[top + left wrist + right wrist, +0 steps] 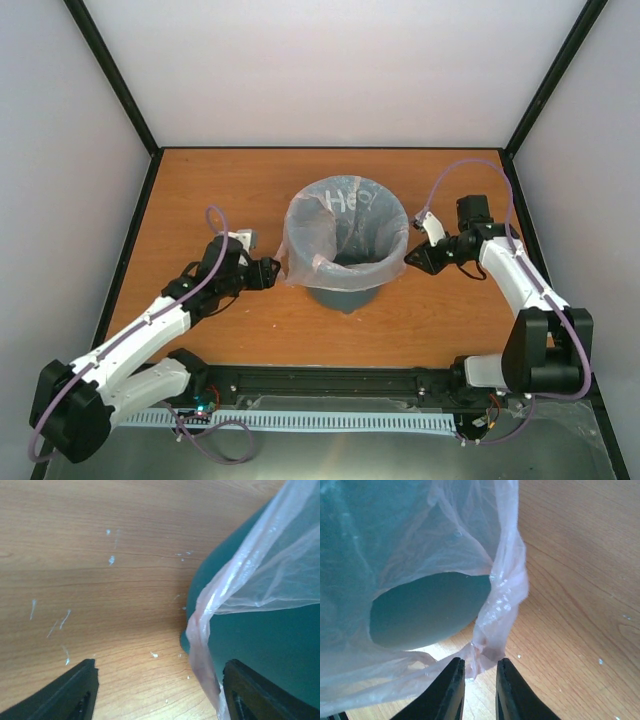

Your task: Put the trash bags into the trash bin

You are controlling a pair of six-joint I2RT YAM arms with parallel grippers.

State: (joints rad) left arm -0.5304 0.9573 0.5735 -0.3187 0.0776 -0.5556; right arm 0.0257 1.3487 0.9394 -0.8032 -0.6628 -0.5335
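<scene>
The teal trash bin [345,295] stands upright at the table's middle. The pale-pink trash bag [320,215] lines it and drapes over its rim, white lettering at the back. My left gripper [272,272] is open beside the bin's left side. In the left wrist view a bag handle [200,645] hangs in front of the bin wall [270,645], just inside the right finger [260,695] of that gripper [160,690]. My right gripper [410,258] is at the bin's right side. In the right wrist view it [480,667] is slightly open at the twisted bag handle [507,595] beside the bin wall [430,605].
The wooden table [200,200] is walled in by white panels at the back and both sides. A black rail [330,382] with the arm bases runs along the near edge. Small white specks [111,560] dot the wood.
</scene>
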